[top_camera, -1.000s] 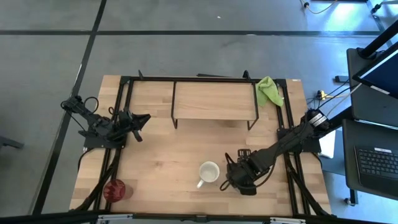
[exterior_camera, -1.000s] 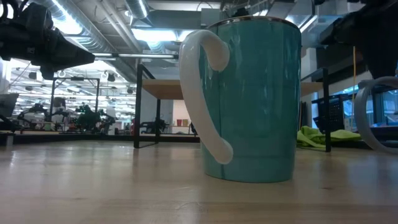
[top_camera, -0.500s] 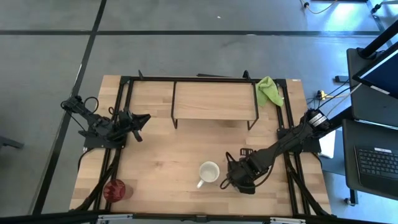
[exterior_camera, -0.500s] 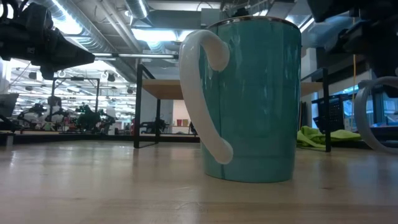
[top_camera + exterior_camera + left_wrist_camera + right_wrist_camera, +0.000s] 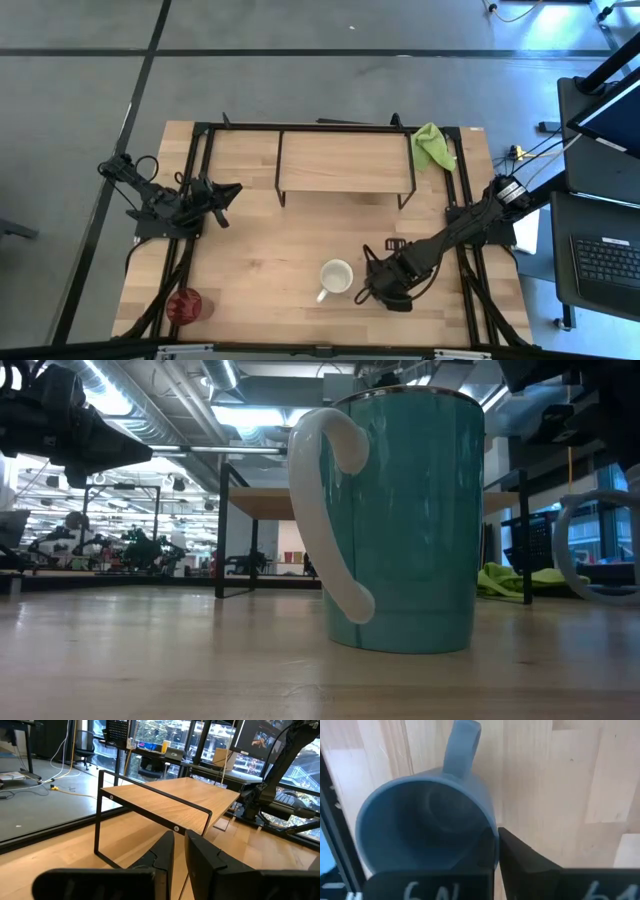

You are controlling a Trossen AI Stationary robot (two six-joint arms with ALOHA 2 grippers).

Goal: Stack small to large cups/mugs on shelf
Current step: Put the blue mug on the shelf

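Observation:
The small grey mug (image 5: 425, 815) stands near the table's front right, seen from above in the right wrist view; my right gripper (image 5: 385, 287) is shut on it and hides it in the high view. Just left of it stands the white-handled mug (image 5: 336, 277), teal outside (image 5: 405, 520). The red tumbler (image 5: 186, 305) stands at the front left corner. The shelf (image 5: 345, 162) stands on its wire legs at the table's far middle. My left gripper (image 5: 179, 855) hovers shut at the table's left, facing the shelf, holding nothing. My right gripper pinches the grey mug's wall at the rim (image 5: 494, 831), about a quarter turn round from the handle (image 5: 463, 742). One finger (image 5: 486, 854) is inside the mug and the other (image 5: 522, 862) outside. The fingers point down from above. The mug stands upright on the table.
A green cloth (image 5: 432, 146) lies at the far right corner beside the shelf. Black frame rails (image 5: 190, 200) run along the table's left, right and far sides. Bare wood lies between the shelf and the mugs.
My right gripper has shifted slightly over the grey mug. In the low view the mug's pale handle ring at the right edge has moved a little toward the white-handled mug. The left arm has kept still.

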